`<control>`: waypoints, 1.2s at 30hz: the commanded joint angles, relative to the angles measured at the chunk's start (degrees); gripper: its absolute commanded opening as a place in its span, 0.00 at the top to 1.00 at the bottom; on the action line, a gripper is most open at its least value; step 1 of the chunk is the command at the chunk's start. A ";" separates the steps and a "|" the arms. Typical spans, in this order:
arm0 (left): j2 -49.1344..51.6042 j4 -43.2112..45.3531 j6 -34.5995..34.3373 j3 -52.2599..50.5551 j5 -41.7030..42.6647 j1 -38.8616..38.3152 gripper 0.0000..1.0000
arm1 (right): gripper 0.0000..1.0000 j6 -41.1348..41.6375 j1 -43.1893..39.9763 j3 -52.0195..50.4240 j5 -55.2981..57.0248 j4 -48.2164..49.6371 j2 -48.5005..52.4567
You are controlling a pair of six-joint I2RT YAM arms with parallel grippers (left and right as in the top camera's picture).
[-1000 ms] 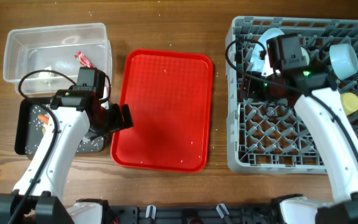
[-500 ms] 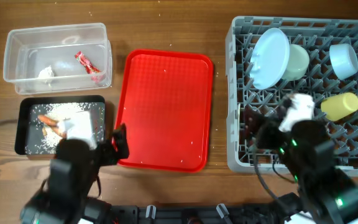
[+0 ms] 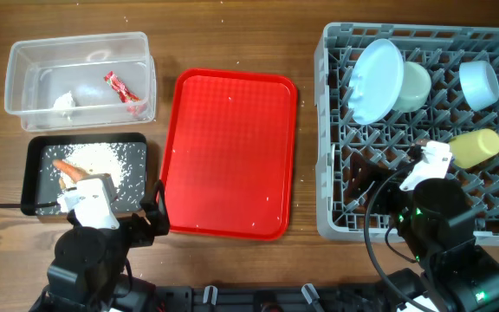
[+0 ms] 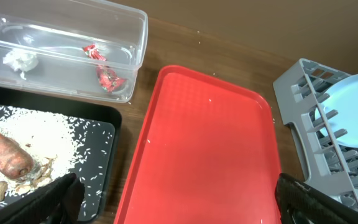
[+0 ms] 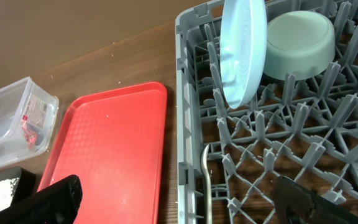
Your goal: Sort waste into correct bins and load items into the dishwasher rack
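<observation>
The clear tub (image 3: 76, 74) holds the red wrapper (image 3: 119, 87) and the white tissue (image 3: 63, 101). The black tray (image 3: 35, 186) holds the carrot piece (image 3: 66, 168) and rice crumbs (image 3: 102, 157). The grey rack (image 3: 327, 130) holds the white plate (image 3: 378, 80) on edge, the mint bowl (image 3: 414, 85), the blue bowl (image 3: 478, 82) and the yellow cup (image 3: 472, 147). A pale spoon handle (image 5: 206, 180) lies inside the rack's near-left wall. My left gripper (image 4: 179, 208) is open and empty over the black tray's front right. My right gripper (image 5: 179, 205) is open and empty above the rack's front left.
The flat red serving tray (image 3: 228, 152) lies between the bins and the rack with nothing on it. Both arms are raised at the table's front edge, the left one (image 3: 89, 251) by the black tray, the right one (image 3: 436, 234) over the rack's front.
Both arms have risen, the left staying by the black tray, the right drawing back from mid-rack toward the front edge. The plate and mint bowl now show uncovered.
</observation>
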 commanded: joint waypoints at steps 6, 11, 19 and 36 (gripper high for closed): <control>-0.42 -0.02 -0.42 -0.57 -1.16 -0.37 0.00 | 0.00 0.81 0.22 -0.59 1.38 0.00 0.31; -0.42 -0.02 -0.42 -0.57 -1.14 -0.37 0.00 | 0.00 0.81 -2.43 -0.59 1.22 -0.20 -1.70; -0.42 -0.02 -0.42 -0.57 -1.16 -0.37 0.00 | 0.00 0.26 -8.81 -0.87 1.90 -2.93 -6.29; -0.42 -0.17 -0.42 -0.57 -1.14 -0.37 0.00 | 0.00 -17.16 -18.64 -28.59 -10.58 30.14 -30.38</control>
